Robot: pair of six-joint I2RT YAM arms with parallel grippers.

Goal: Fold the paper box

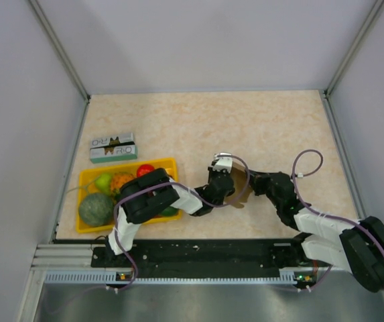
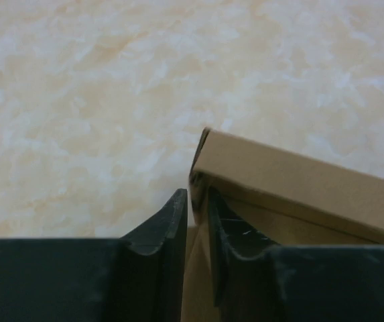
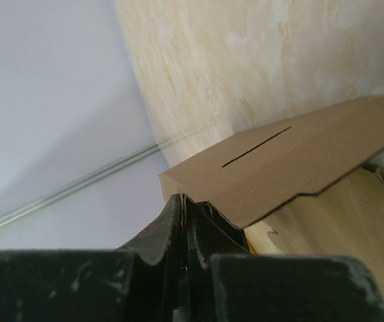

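Observation:
The paper box (image 1: pixel 238 186) is plain brown cardboard, partly folded, held near the table's middle front between both arms. My left gripper (image 1: pixel 220 176) is slightly open at the end of one of its walls; in the left wrist view that brown wall (image 2: pixel 292 181) stands at my fingertips (image 2: pixel 168 235). My right gripper (image 1: pixel 253 182) is shut on the opposite side; in the right wrist view a thin cardboard edge sits between the closed fingers (image 3: pixel 165 228), and a flap with a slot (image 3: pixel 279 157) leans over them.
A yellow tray (image 1: pixel 84 180) with fruit and a green melon (image 1: pixel 96 209) sits at the front left. A green-and-white printed carton (image 1: pixel 113 147) lies behind it. Grey walls enclose the beige table (image 1: pixel 198 121).

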